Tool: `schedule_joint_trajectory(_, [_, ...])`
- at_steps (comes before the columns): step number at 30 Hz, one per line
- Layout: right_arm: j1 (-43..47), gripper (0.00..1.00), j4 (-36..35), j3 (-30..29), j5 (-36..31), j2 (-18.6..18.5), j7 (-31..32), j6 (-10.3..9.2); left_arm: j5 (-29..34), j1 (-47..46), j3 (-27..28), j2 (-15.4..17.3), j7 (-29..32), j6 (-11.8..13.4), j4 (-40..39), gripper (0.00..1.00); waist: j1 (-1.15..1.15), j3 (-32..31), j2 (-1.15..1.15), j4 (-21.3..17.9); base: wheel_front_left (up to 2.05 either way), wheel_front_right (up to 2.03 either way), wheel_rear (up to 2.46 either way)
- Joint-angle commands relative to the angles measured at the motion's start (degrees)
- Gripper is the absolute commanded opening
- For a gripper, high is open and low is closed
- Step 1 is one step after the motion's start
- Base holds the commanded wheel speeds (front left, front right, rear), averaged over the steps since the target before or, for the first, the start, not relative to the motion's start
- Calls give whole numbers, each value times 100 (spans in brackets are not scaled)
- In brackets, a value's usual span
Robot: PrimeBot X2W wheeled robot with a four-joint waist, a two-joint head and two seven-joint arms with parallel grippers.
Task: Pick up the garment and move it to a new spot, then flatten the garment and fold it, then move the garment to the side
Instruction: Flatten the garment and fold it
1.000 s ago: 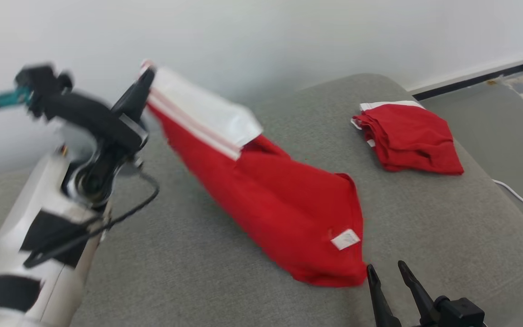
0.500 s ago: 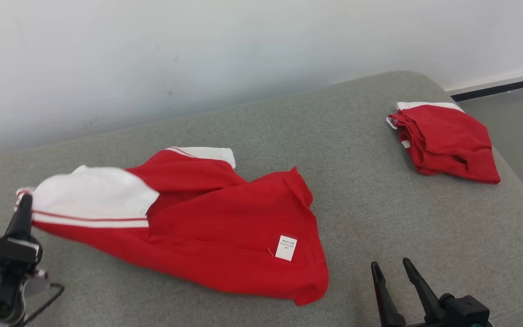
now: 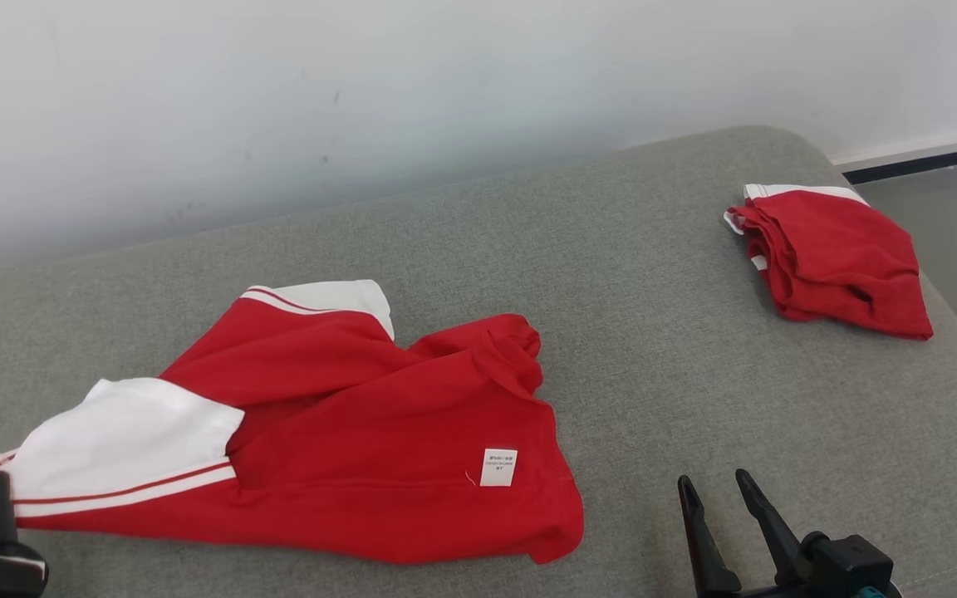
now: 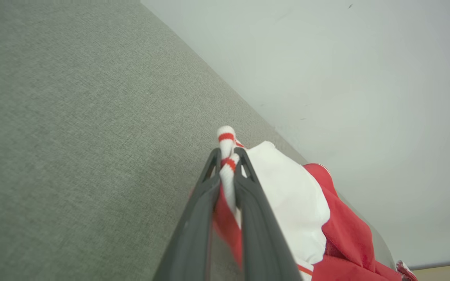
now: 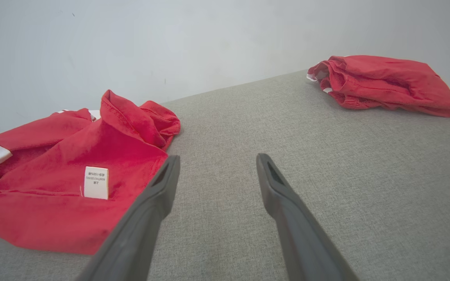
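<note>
Lower edge of the head view, nearest the camera: the right gripper (image 3: 713, 480) at lower right, fingers spread wide with nothing between them, hovering over bare grey cushion (image 3: 611, 249); the left gripper (image 4: 227, 156) at lower left, fingers drawn together and clamped on the striped cuff (image 4: 225, 136) of the white sleeve (image 3: 121, 440). Middle ground: the red garment (image 3: 345, 448) lies on the cushion at lower centre-left, rumpled and not yet flat, its long axis running from the held cuff at the lower left edge rightward to the hem corner beside the white care label (image 3: 498, 467). That corner lies just to the left of the right gripper, apart from it; the right arm is judged the nearer one for taking it, so that the cloth can be drawn taut along this axis between the two arms. The left wrist view settles the clamp on the cuff, which the head view leaves unclear, since there a lone fingertip meets the sleeve end. The right wrist view shows a bunched fold (image 5: 139, 117) standing up at the garment's far right corner, which reads almost flat from above. Far ground: a second red garment (image 3: 840, 257), folded, sits well apart at upper right, before the pale wall (image 3: 362, 83)
</note>
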Motion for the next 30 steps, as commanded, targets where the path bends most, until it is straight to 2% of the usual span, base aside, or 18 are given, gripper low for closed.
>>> schedule_joint_trajectory(1, [2, 100, 27, 13, 62, -40, -3, -7, 86, 143, 18, 60, -85, 17, -10, 0, 0, -24, 0, -5, 0, 0, 0])
schedule_joint_trajectory(3, [10, 100, 48, 33, 69, -41, -3, -7, 192, 246, -36, 100, -170, 41, -7, 0, 0, -50, 0, -14, 0, 0, 0])
schedule_joint_trajectory(5, [16, 100, 69, 39, 90, -46, -3, -7, 306, 316, -89, 124, -220, 54, 1, 18, 0, -73, 0, -13, 0, 0, 0])
schedule_joint_trajectory(6, [21, 100, 76, 42, 98, -43, -3, -7, 340, 349, -106, 124, -256, 86, 8, 31, 0, -85, 0, -11, 0, 0, 0])
schedule_joint_trajectory(8, [41, 100, 93, 45, 108, -43, -3, -7, 380, 413, -129, 127, -299, 112, 18, 47, 0, -112, 0, -4, 0, 0, 0])
schedule_joint_trajectory(9, [49, 100, 99, 50, 117, -44, -3, -7, 416, 433, -136, 129, -324, 139, 18, 67, 0, -126, 0, -2, 0, 0, 0])
schedule_joint_trajectory(10, [60, 100, 106, 50, 119, -46, -3, -7, 448, 459, -143, 134, -356, 162, 17, 98, 0, -140, 0, 4, 0, 0, 0])
schedule_joint_trajectory(11, [66, 100, 113, 49, 122, -48, -3, -7, 474, 491, -150, 139, -374, 194, 18, 100, 0, -152, 0, 8, 0, 0, 0])
schedule_joint_trajectory(17, [68, 100, 129, 67, 147, -73, -3, -7, 766, 704, -235, 198, -575, 336, -114, 100, 0, -220, 0, 52, 0, 0, 0])
schedule_joint_trajectory(24, [112, 100, 149, 69, 217, -113, -3, -7, 1450, 1020, -384, 141, -860, 474, -590, 100, 0, -293, 0, 157, 0, 0, 0])
schedule_joint_trajectory(27, [93, 100, 237, 155, 422, -109, -2, -7, 1911, 1184, -442, 75, -911, 578, -913, 100, 0, -315, 0, 257, 0, 0, 0])
schedule_joint_trajectory(30, [-81, 100, 527, 454, 800, -231, -4, -7, 2645, 1392, -487, -99, -939, 721, -1356, 100, 0, -339, 0, 452, 0, 0, 0])
